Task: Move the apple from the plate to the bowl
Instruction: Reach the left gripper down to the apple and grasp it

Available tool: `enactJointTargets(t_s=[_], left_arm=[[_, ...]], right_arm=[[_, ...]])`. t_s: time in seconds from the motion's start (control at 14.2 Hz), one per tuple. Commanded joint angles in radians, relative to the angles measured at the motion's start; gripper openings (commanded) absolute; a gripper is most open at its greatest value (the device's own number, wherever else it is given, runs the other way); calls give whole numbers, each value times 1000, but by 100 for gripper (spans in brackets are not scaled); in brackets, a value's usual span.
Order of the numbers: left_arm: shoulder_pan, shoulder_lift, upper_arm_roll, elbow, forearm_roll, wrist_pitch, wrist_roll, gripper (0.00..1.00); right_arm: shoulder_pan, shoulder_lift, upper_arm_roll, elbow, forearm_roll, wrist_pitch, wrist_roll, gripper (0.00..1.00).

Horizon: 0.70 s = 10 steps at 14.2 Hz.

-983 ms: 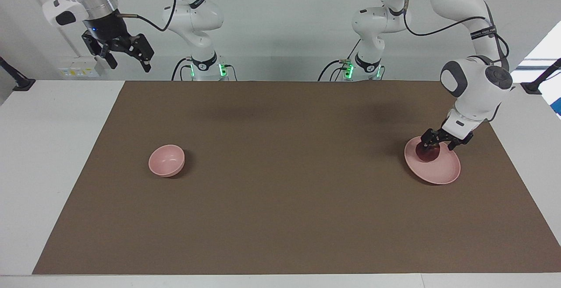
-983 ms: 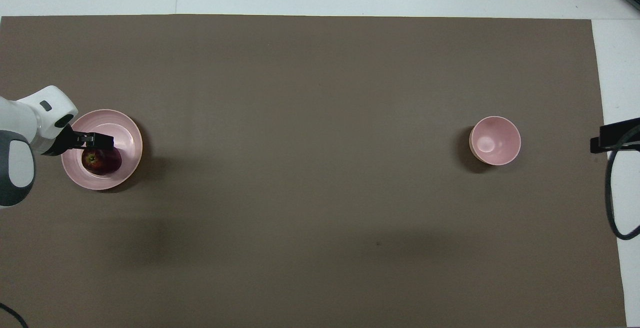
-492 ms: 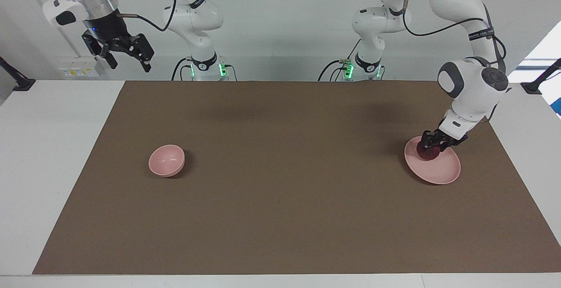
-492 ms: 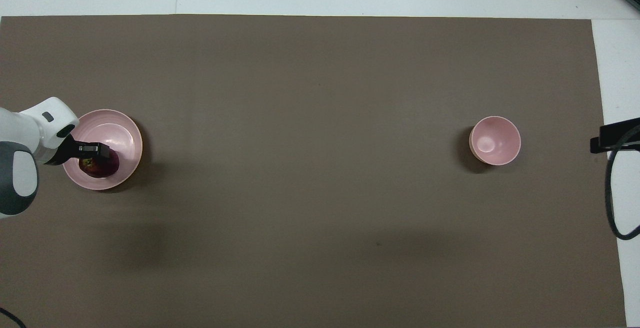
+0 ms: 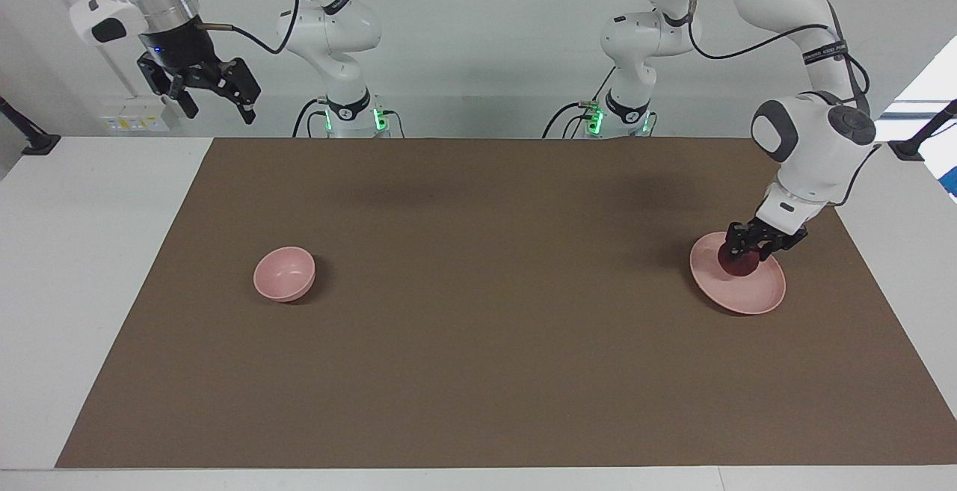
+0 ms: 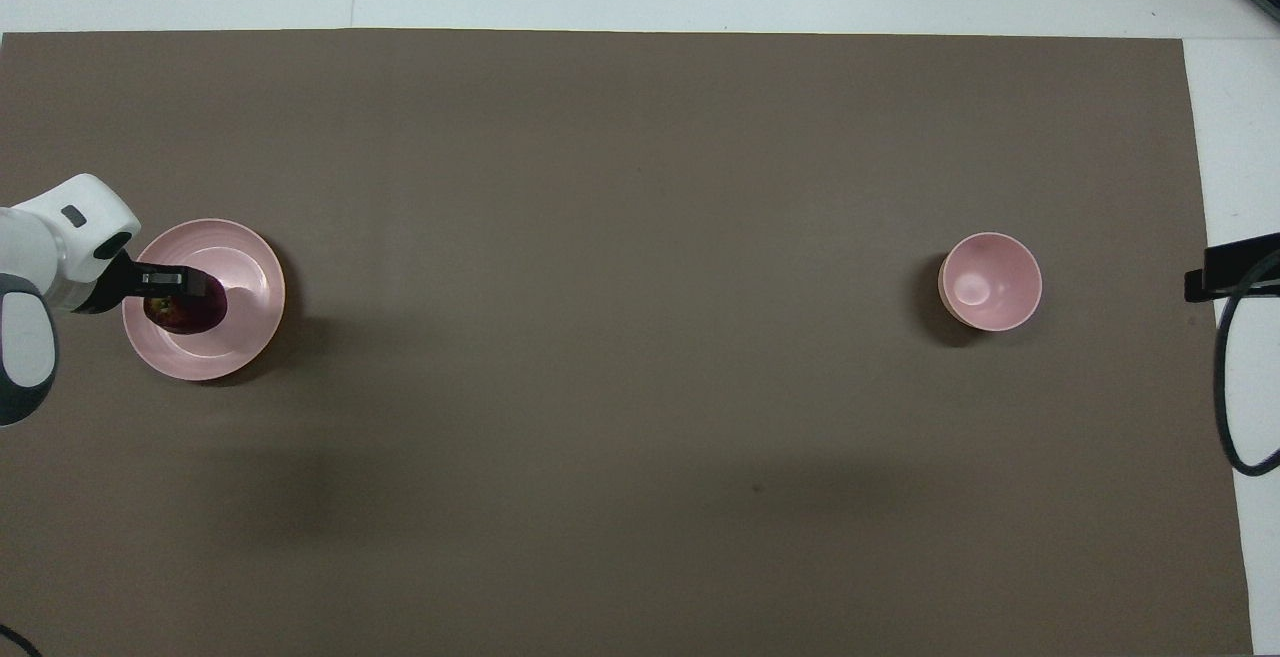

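The dark red apple (image 5: 737, 262) sits on the pale pink plate (image 5: 751, 295) at the left arm's end of the table. It also shows in the overhead view (image 6: 190, 312) on the plate (image 6: 240, 337). My left gripper (image 5: 748, 250) is down on the plate and shut on the apple, its black fingers (image 6: 165, 279) lying across the apple's top. The small pink bowl (image 5: 284, 273) stands empty toward the right arm's end (image 6: 990, 281). My right gripper (image 5: 217, 106) waits open and empty, high over the white table top beside the mat's corner.
A brown mat (image 5: 478, 341) covers most of the white table (image 5: 82, 267). A black cable loop (image 6: 1235, 387) hangs at the right arm's end in the overhead view. Black clamps (image 5: 34, 143) stand at the table's corners.
My left gripper has closed on the apple and shifted it a little across the plate, away from the robots. The right arm has barely moved.
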<state>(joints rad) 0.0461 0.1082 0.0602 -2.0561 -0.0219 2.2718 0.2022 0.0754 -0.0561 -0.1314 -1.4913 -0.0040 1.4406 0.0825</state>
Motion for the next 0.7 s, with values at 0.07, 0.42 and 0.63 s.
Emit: enactJointTargets(t_s=[0.07,0.42,0.63], left_arm=[[-78,-74,-8,66,-10,-119,-9,0],[-277,-81,-23,132,-119,-224,-185,0],[-388,-79,-45,149,-194,-190,-266,0]], right_arm=[[9,-4,-5,-43,73,47,-40,100],[36,9,6,-127,166,156,130,100],[49,27,6,-205,280,196,296,100]])
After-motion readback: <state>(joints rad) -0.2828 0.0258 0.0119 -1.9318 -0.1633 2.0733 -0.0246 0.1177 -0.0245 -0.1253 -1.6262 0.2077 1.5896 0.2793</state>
